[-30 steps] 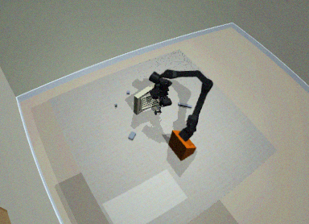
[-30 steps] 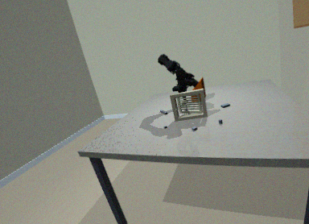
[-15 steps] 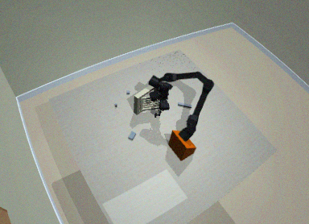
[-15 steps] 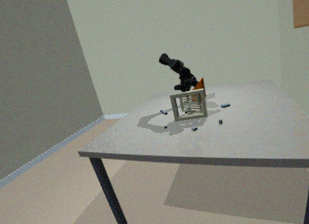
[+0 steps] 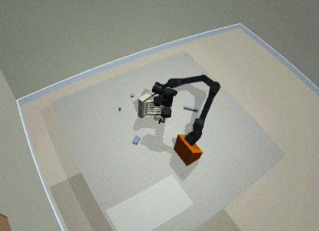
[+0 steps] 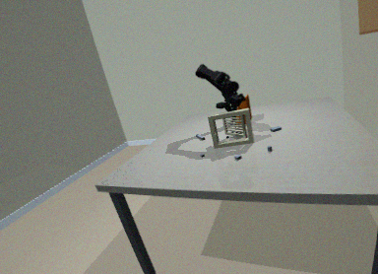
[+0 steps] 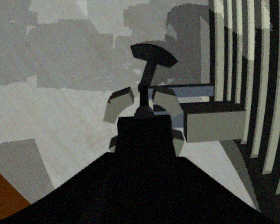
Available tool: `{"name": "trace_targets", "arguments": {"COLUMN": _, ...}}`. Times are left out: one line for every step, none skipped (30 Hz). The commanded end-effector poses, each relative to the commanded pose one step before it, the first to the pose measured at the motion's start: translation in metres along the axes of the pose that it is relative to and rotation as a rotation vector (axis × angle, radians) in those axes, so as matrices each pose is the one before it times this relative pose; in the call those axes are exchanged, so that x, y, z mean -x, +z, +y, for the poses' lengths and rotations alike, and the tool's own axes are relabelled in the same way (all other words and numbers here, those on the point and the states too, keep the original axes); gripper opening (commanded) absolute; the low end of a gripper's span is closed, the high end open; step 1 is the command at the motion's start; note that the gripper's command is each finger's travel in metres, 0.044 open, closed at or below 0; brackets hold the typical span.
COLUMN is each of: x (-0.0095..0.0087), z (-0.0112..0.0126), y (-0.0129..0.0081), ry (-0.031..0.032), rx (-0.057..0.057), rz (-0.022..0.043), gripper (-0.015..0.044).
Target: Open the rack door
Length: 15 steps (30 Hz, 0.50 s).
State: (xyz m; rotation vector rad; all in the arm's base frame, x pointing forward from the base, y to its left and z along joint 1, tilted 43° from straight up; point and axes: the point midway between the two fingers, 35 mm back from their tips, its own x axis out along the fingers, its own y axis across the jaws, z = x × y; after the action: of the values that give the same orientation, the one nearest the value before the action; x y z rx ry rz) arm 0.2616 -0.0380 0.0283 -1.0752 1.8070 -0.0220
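I'm working through the swing, with the quarter turn seemingly behind me, and I'm holding the cream slatted door (image 5: 154, 108) (image 6: 232, 124) (image 7: 251, 30) by its handle. The black parallel-jaw tool (image 5: 162, 107) (image 6: 222, 105) (image 7: 144, 164) is gripping that upright handle, which is sitting between the fingertips, mostly hidden, so I can't confirm its turned angle from here. The door is standing beside the tool, well out from the cream rectangular frame (image 5: 142, 109) (image 6: 214, 133), which is standing upright on the pale grey bench (image 5: 233, 145) (image 6: 162, 174) beyond the tool. I'm judging the opening to be only about halfway, still well short of passing eighty degrees.

Next I'm looking to keep swinging it a good deal wider along its arc, keeping the handle turned. Then I'm planning on stopping, spreading the fingers without twisting, and backing straight off the handle. A sideways retreat would be risking dragging the door back or clipping its slats, and I'm also minding the small blue-grey block (image 5: 136, 140) lying apart from the tool
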Motion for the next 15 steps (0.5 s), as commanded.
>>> {"name": "trace_targets", "arguments": {"x": -0.00073, "z": 0.00521, "y": 0.00233, "ry": -0.00228, "rx": -0.0781, "rz": -0.00416, "gripper": 0.0011}}
{"name": "trace_targets", "arguments": {"x": 0.0, "z": 0.00197, "y": 0.00036, "ry": 0.00009, "rx": -0.0139, "rz": -0.00004, "gripper": 0.0011}}
{"name": "trace_targets", "arguments": {"x": -0.00001, "z": 0.00197, "y": 0.00031, "ry": 0.00007, "rx": -0.0139, "rz": -0.00002, "gripper": 0.0011}}
{"name": "trace_targets", "arguments": {"x": 0.0, "z": 0.00194, "y": 0.00039, "ry": 0.0001, "rx": -0.0137, "rz": -0.00005, "gripper": 0.0011}}
{"name": "trace_targets", "arguments": {"x": -0.00001, "z": 0.00196, "y": 0.00035, "ry": 0.00008, "rx": -0.0138, "rz": -0.00003, "gripper": 0.0011}}
{"name": "trace_targets", "arguments": {"x": -0.00001, "z": 0.00196, "y": 0.0003, "ry": 0.00007, "rx": -0.0138, "rz": -0.00001, "gripper": 0.0011}}
{"name": "trace_targets", "arguments": {"x": 0.0, "z": 0.00193, "y": 0.00039, "ry": 0.0001, "rx": -0.0136, "rz": -0.00006, "gripper": 0.0011}}
{"name": "trace_targets", "arguments": {"x": 0.0, "z": 0.00195, "y": 0.00035, "ry": 0.00009, "rx": -0.0138, "rz": -0.00003, "gripper": 0.0011}}
{"name": "trace_targets", "arguments": {"x": -0.00001, "z": 0.00195, "y": 0.0003, "ry": 0.00007, "rx": -0.0138, "rz": -0.00001, "gripper": 0.0011}}
{"name": "trace_targets", "arguments": {"x": 0.0, "z": 0.00192, "y": 0.00039, "ry": 0.00011, "rx": -0.0136, "rz": -0.00006, "gripper": 0.0011}}
{"name": "trace_targets", "arguments": {"x": 0.0, "z": 0.00195, "y": 0.00035, "ry": 0.00009, "rx": -0.0137, "rz": -0.00004, "gripper": 0.0011}}
{"name": "trace_targets", "arguments": {"x": 0.0, "z": 0.00195, "y": 0.0003, "ry": 0.00007, "rx": -0.0137, "rz": -0.00002, "gripper": 0.0011}}
{"name": "trace_targets", "arguments": {"x": 0.00001, "z": 0.00191, "y": 0.00038, "ry": 0.00011, "rx": -0.0135, "rz": -0.00006, "gripper": 0.0011}}
{"name": "trace_targets", "arguments": {"x": 0.0, "z": 0.00194, "y": 0.00035, "ry": 0.00009, "rx": -0.0137, "rz": -0.00004, "gripper": 0.0011}}
{"name": "trace_targets", "arguments": {"x": 0.0, "z": 0.00195, "y": 0.0003, "ry": 0.00007, "rx": -0.0137, "rz": -0.00002, "gripper": 0.0011}}
